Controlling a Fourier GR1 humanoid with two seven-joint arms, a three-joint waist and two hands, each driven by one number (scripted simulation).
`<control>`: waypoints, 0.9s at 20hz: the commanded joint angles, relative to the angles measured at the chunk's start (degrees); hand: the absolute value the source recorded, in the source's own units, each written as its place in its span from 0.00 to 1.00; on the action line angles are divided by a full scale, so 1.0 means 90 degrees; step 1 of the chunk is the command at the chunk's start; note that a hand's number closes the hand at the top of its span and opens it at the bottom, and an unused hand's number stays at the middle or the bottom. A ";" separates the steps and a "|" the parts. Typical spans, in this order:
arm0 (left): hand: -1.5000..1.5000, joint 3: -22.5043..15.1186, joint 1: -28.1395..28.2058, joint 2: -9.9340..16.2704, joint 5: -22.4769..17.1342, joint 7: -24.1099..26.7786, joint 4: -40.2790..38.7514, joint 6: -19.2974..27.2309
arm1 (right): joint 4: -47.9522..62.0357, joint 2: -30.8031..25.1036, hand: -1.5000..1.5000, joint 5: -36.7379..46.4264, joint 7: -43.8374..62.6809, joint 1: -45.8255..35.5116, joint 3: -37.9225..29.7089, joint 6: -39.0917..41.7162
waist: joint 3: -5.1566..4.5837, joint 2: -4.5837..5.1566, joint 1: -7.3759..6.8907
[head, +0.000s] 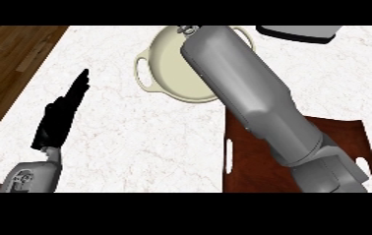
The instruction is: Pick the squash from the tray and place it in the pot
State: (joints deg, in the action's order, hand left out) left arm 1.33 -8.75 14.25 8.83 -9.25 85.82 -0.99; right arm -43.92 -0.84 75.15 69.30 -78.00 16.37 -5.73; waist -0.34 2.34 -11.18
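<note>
Right forearm point(254, 99) fills my view, reaching across the pot.

Largest after it, the marbled surface point(138, 140), then the dark tray point(254, 165) under my elbow, then the cream pot point(170, 64), which the arm stretches over, I judge to release inside. Its robot hand is hidden, so I cannot tell its state, nor see the squash. Left robot hand point(62, 113) rests, fingers straight and pressed together.

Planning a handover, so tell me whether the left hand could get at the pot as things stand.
Probably yes. The left hand rests open on bare counter, with nothing between it and the pot's near handle. The right forearm lies across the pot, so only its left side looks free.
</note>
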 commanded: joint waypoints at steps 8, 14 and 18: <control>0.50 0.0277 0.0020 0.0121 -0.0146 0.0047 0.0026 -0.0005 | 0.1283 0.0089 1.00 -0.0029 0.0852 -0.0033 -0.0572 -0.1505 | 0.0013 0.0005 0.0240; 0.50 0.0332 0.0194 0.0165 -0.0143 -0.0014 0.0131 0.0005 | 0.2251 0.0089 1.00 0.0122 0.0286 -0.0080 -0.1061 -0.1757 | 0.0023 0.0021 0.0377; 0.50 0.0320 0.0244 0.0074 -0.0162 0.0141 0.0065 0.0034 | 0.2333 0.0090 1.00 -0.0099 -0.0063 0.0077 -0.1469 -0.2455 | 0.0029 0.0062 0.0399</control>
State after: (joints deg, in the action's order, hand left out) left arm 3.66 -6.53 14.79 7.85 -8.56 86.83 -0.45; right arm -24.79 -0.58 75.58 63.08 -77.55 6.06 -19.65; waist -0.12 2.77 -8.09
